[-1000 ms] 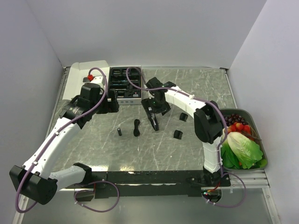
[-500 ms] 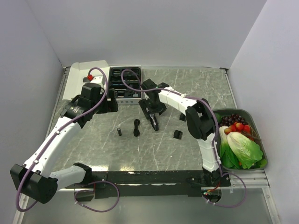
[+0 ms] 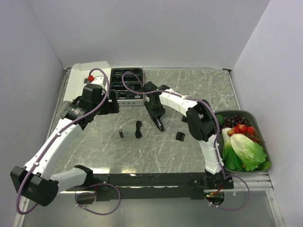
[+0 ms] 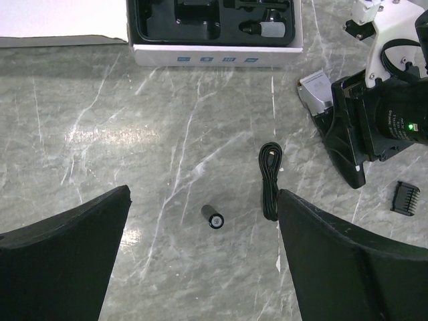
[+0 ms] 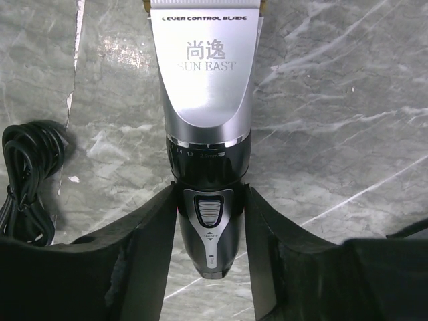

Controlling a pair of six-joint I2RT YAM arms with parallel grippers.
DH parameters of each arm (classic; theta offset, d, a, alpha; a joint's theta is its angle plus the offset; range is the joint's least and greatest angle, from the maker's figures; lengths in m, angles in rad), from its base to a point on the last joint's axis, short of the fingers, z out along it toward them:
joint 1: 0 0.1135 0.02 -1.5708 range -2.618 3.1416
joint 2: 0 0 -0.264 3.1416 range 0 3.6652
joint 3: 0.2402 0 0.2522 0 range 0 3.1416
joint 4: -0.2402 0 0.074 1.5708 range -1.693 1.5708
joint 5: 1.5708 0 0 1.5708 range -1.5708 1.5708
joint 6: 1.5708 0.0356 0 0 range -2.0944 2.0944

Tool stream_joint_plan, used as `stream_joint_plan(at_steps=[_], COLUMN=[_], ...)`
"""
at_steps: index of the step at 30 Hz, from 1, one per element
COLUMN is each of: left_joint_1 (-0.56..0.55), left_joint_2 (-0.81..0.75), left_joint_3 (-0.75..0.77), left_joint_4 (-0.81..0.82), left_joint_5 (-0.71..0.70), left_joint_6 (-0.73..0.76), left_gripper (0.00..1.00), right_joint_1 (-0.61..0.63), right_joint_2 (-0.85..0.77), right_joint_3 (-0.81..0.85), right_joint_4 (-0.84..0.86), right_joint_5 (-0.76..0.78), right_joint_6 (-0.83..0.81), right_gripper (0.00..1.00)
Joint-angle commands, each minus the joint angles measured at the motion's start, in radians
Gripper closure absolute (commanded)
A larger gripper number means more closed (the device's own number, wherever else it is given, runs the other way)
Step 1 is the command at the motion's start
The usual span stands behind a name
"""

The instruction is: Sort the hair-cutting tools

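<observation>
Looking down from the top camera, you have the right gripper (image 3: 156,115) planted over the clipper (image 3: 161,125) near the middle of the bench (image 3: 203,90), just below the white box (image 3: 127,99) with its black tray. The wrist covers most of the clipper, so only its dark tail shows, and its long axis runs from upper left to lower right. The left gripper (image 3: 112,106) hovers left of the box, well apart from the clipper, so your right arm is plainly the nearer. A coiled cord (image 3: 138,129), a small cylinder (image 3: 121,133), one black attachment (image 3: 180,136) and a second attachment (image 3: 185,118) lie loose around it; what fills the tray's pockets is too small to tell. From the left wrist camera, your left jaws stand wide open with nothing between them. The clipper's silver blade end sits at upper right, pointing toward the box, with the rest partly hidden by the right gripper, and the tray is cut off by the top edge. From the right wrist camera, the clipper (image 5: 206,134) lies straight up the frame, its blade tip cropped at the top. Your jaws, about half closed, meet both flanks of its body at the switch, crosswise to the long axis. It lies on the bench; the grip looks made and a lift seems next, though how firm the pinch is cannot be read here.
</observation>
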Motion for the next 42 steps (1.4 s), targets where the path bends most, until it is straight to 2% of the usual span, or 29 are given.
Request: stream_joint_plan(at_steps=[1, 2, 13, 23, 29, 42], left_joint_1=[-0.002, 0.000, 0.052, 0.071, 0.084, 0.129], left_joint_2=[0.003, 0.006, 0.107, 0.247, 0.405, 0.633], left_joint_3=[0.009, 0.008, -0.003, 0.017, 0.063, 0.219], left_joint_4=[0.042, 0.045, 0.100, 0.178, 0.157, 0.177], left_joint_5=[-0.043, -0.048, -0.039, -0.032, -0.120, -0.167], left_joint_6=[-0.002, -0.004, -0.036, -0.053, -0.179, -0.413], left_gripper=[0.03, 0.03, 0.03, 0.03, 0.02, 0.03], right_joint_1=[0.005, 0.007, 0.008, 0.008, 0.013, 0.039], right_joint_2=[0.019, 0.017, -0.007, -0.210, -0.339, -0.486], right_joint_3=[0.018, 0.013, -0.022, -0.077, -0.108, -0.211], right_joint_4=[0.008, 0.012, 0.019, -0.001, -0.027, -0.014], right_joint_5=[0.009, 0.007, -0.002, 0.039, 0.045, 0.021], right_joint_6=[0.006, 0.006, 0.021, 0.029, 0.030, 0.023], right_gripper=[0.58, 0.64, 1.00, 1.00, 1.00, 1.00])
